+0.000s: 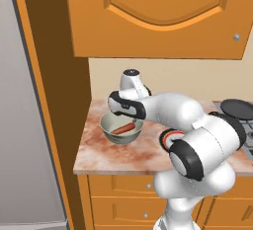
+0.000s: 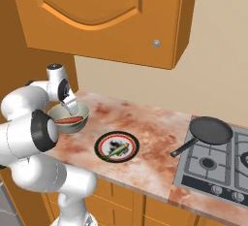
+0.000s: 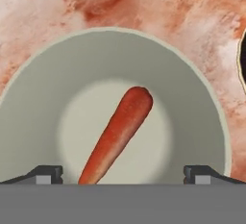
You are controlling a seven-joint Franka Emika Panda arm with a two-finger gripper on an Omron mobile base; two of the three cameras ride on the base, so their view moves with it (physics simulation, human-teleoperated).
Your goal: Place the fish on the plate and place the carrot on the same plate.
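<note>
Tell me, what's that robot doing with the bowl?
The robot's gripper hangs open over the grey-green bowl on the counter, right above the carrot lying inside it. It looks ready to pick the carrot up. The fish already lies on the plate nearby, so the carrot is what's left to move.

Carrot (image 3: 117, 134) in bowl (image 2: 82, 116); fish (image 2: 116, 150) on plate (image 2: 102, 142) (right of bowl).
</note>
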